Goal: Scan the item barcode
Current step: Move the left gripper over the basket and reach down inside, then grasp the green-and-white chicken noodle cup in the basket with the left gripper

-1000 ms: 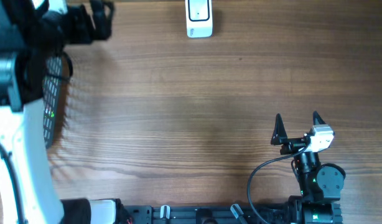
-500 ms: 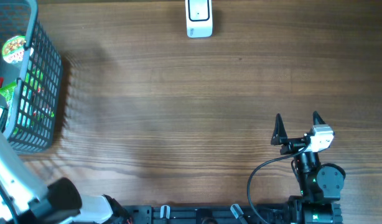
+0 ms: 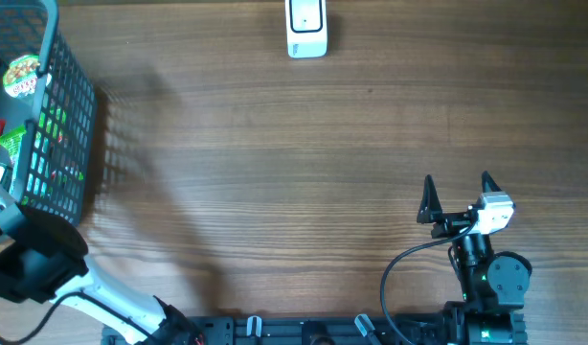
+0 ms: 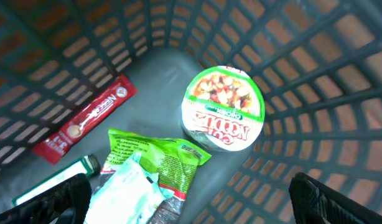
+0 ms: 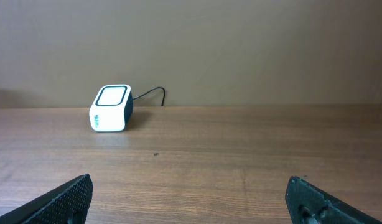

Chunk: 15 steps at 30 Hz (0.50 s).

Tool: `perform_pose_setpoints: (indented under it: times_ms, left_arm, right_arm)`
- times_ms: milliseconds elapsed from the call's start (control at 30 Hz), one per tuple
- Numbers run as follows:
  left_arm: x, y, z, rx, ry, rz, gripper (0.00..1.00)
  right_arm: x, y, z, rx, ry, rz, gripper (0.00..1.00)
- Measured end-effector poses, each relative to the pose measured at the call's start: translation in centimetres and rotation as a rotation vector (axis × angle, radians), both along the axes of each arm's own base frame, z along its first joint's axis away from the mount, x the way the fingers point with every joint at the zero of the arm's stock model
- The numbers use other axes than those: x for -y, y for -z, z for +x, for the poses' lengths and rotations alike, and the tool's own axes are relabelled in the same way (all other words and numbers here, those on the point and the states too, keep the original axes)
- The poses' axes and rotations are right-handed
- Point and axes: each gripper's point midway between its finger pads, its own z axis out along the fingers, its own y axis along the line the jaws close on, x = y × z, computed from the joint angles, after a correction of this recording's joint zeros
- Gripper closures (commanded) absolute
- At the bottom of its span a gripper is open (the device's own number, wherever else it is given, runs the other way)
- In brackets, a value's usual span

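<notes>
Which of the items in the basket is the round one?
The noodle cup with the green rim and a picture of food on its lid; the red sachet and green packet beside it are flat wrappers.

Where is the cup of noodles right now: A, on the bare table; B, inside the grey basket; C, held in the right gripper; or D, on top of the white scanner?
B: the left wrist view shows the cup of noodles sitting lid-up on the floor of the basket, next to a green packet.
</notes>
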Motion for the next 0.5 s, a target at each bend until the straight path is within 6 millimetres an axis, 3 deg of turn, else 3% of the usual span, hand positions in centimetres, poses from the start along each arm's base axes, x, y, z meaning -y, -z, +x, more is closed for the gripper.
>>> perform_pose_setpoints:
  times_ms: [267,500]
  left_arm:
    - [-1.0,2.9,2.6,0.006,0.109,0.02,0.0]
    - [-0.5,4.4,4.5,0.037,0.231,0.011,0.0]
  right_arm:
    - [0.0,0.0,0.0,0.0,0.0,0.0,0.0]
    - [0.0,0.0,0.0,0.0,0.0,0.0,0.0]
